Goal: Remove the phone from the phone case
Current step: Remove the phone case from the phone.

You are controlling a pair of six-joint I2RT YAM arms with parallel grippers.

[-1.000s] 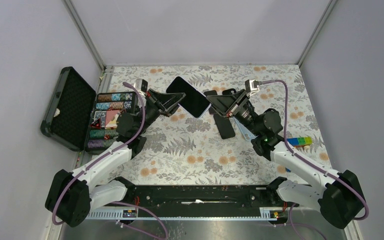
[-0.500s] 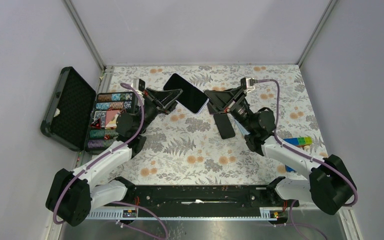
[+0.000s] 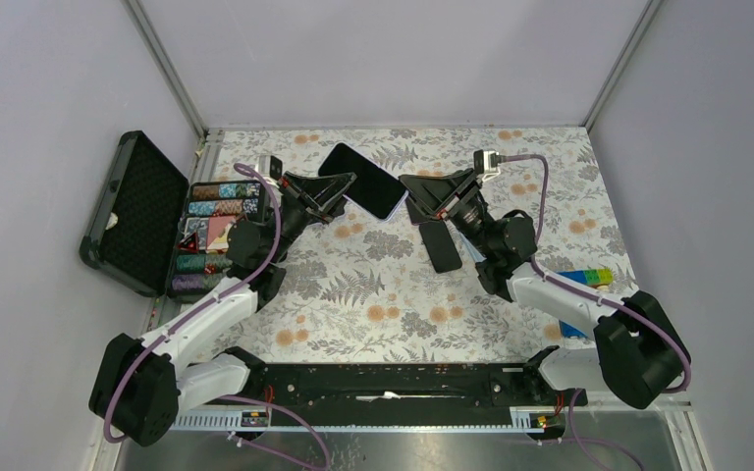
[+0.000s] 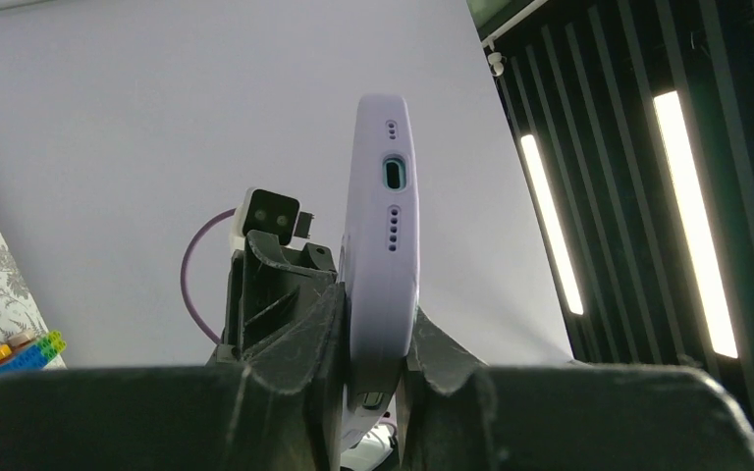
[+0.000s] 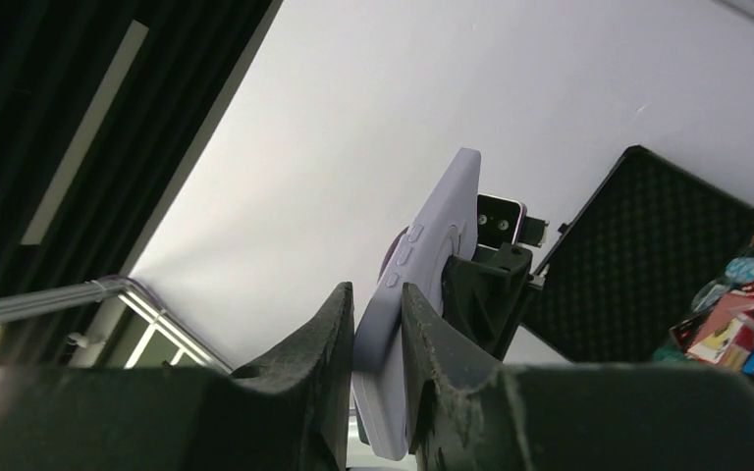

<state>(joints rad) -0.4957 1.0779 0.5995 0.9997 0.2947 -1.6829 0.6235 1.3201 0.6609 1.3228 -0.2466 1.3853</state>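
Aloft over the table's (image 3: 353,294) far middle: phone (image 3: 363,182) seated in lilac phone case (image 4: 383,245), pinched at opposite ends by left gripper (image 4: 378,324) and right gripper (image 5: 378,314), jaws narrow. Best to anchor one end and peel the case lip off a corner slowly, no twisting.

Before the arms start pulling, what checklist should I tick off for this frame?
1. Left tool gripping the lavender phone case: ok, clamped near the port end.
2. Right tool gripping the case: ok, fingers clamp both faces.
3. Phone lifted off the table: ok.
4. Phone free of the case: not ok, the screen sits inside the rim.
5. Any corner peeled yet: no.
6. Table underneath clear: not ok, a dark flat slab lies near the right tool.
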